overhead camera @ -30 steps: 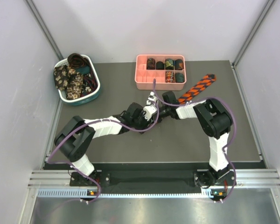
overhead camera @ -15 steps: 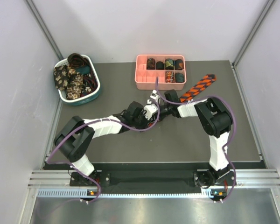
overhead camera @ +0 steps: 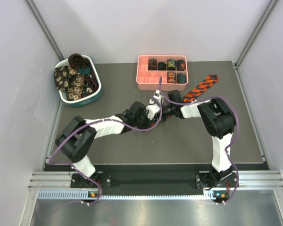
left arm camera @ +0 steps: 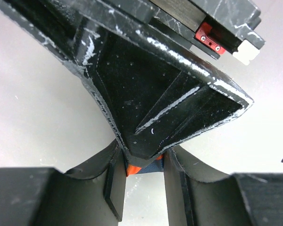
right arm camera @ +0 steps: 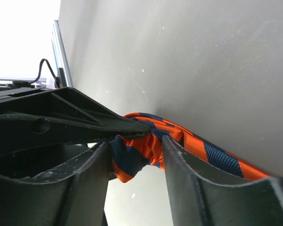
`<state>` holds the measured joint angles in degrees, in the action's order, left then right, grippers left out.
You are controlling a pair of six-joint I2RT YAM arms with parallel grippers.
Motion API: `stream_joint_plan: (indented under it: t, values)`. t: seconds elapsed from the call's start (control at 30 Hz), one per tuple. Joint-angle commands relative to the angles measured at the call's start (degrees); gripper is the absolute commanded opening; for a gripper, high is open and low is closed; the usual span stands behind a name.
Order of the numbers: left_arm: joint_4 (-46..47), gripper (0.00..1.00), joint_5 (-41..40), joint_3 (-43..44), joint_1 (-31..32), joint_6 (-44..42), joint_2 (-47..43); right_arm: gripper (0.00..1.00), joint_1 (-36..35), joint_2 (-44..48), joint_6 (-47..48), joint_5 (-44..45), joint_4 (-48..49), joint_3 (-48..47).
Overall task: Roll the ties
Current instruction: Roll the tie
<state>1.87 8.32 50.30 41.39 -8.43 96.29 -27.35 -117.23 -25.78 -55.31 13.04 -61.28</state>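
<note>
**Limp tie, pinched at the fold**

Our left gripper (left arm camera: 145, 165) clamps the tie's (right arm camera: 146, 146) folded end mid-table (overhead camera: 132, 146). Our right gripper (right arm camera: 137, 147) straddles it; pressing or loose, we cannot tell. We judge it light, limp and slippery: hold the fold's edges.

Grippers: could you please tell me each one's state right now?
Left gripper: closed on the striped tie.
Right gripper: jaws around the same tie's rolled end; grip cannot be told.
</note>
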Motion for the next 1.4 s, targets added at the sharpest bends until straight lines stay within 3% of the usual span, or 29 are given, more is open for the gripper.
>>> stream_joint_plan:
  t: [0.0,1.07,1.17,1.37]
  values:
    - [-1.6,0.34,-1.2,0.8,-0.3,1.4,1.4,0.53,0.9,2.6,-0.3,-0.3,2.6,1.1]
    - [-1.6,0.32,0.1,0.2,-0.3,2.5,1.4,0.53,4.7,5.5,-6.2,-2.3,12.3,6.0]
    - [-1.6,0.31,0.1,0.1,-0.3,2.5,1.4,0.46,4.8,5.6,-6.1,-2.3,12.2,6.0]
    - [-1.6,0.32,-0.4,0.8,-0.3,2.2,1.4,0.43,3.8,5.3,-3.0,-1.0,7.7,5.2]
